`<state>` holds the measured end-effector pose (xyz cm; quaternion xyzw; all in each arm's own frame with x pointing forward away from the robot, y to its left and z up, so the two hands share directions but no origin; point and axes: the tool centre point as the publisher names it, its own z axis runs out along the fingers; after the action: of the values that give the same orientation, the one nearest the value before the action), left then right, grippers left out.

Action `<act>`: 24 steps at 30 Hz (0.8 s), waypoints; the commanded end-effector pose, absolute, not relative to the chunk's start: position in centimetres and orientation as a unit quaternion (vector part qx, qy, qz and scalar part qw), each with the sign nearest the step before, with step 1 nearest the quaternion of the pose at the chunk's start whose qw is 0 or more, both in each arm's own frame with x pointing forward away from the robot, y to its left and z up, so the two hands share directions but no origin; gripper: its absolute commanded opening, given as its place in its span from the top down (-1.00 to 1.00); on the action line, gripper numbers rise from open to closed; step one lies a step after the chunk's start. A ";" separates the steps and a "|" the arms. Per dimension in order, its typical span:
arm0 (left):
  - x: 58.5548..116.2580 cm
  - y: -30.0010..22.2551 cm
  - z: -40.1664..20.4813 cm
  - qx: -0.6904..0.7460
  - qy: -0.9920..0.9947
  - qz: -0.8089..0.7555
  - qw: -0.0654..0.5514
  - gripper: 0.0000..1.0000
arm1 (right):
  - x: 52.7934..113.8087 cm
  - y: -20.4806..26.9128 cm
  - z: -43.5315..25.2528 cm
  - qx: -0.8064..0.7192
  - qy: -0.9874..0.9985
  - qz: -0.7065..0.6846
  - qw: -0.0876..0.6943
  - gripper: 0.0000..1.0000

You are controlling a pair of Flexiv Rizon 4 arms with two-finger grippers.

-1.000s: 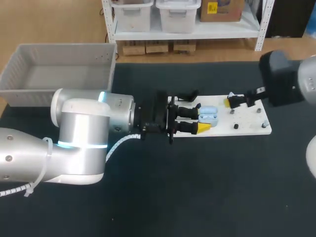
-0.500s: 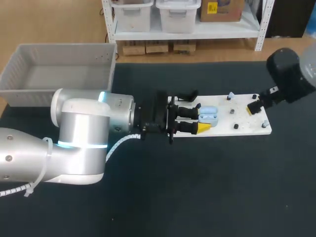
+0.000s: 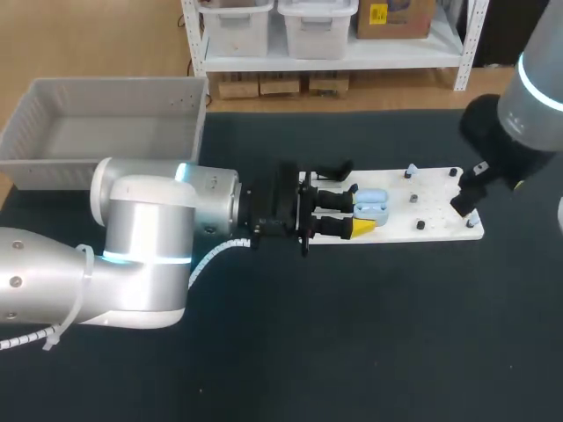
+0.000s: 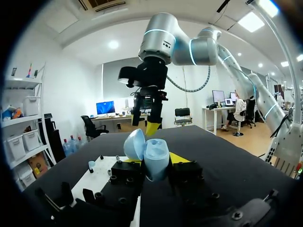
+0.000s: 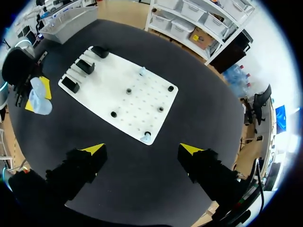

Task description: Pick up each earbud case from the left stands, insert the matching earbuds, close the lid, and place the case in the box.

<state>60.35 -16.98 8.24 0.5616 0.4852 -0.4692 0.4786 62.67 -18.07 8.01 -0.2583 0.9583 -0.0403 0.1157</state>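
A light blue earbud case (image 3: 373,204) with its lid up is held over the left part of the white board (image 3: 440,230). My left gripper (image 3: 358,214) is shut on it. In the left wrist view the case (image 4: 155,160) sits between the yellow fingertips (image 4: 180,158). My right gripper (image 3: 468,188) hangs open above the board's right end, with nothing in it. From the right wrist view its gripper (image 5: 142,150) looks down on the board (image 5: 104,92), where two small pale blue earbuds (image 5: 142,71) (image 5: 146,138) rest on pegs.
A grey box (image 3: 53,149) stands at the table's far left. Black stands (image 5: 85,66) line the board's left edge, and short black pegs (image 5: 129,91) dot its middle. My right arm (image 4: 152,90) rises beyond the case in the left wrist view.
My right gripper has moved further toward the board's right end, turned and come down a little. The left arm and the case have not moved.
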 end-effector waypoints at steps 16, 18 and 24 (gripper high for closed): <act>60.2 -16.9 8.1 0.560 0.485 -0.467 0.483 1.00 | 63.8 -17.9 4.2 -0.262 0.959 -0.053 0.092 -0.24; 60.2 -16.9 8.1 0.560 0.485 -0.467 0.483 1.00 | 63.9 -17.9 4.0 -0.262 0.959 -0.053 0.090 -0.18; 60.2 -16.9 8.1 0.560 0.485 -0.467 0.483 1.00 | 63.8 -18.0 2.9 -0.260 0.961 -0.050 0.082 -0.09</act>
<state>60.34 -16.98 8.24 0.5616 0.4852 -0.4692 0.4786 63.49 -18.17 3.42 -0.2608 0.9604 -0.0497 0.0841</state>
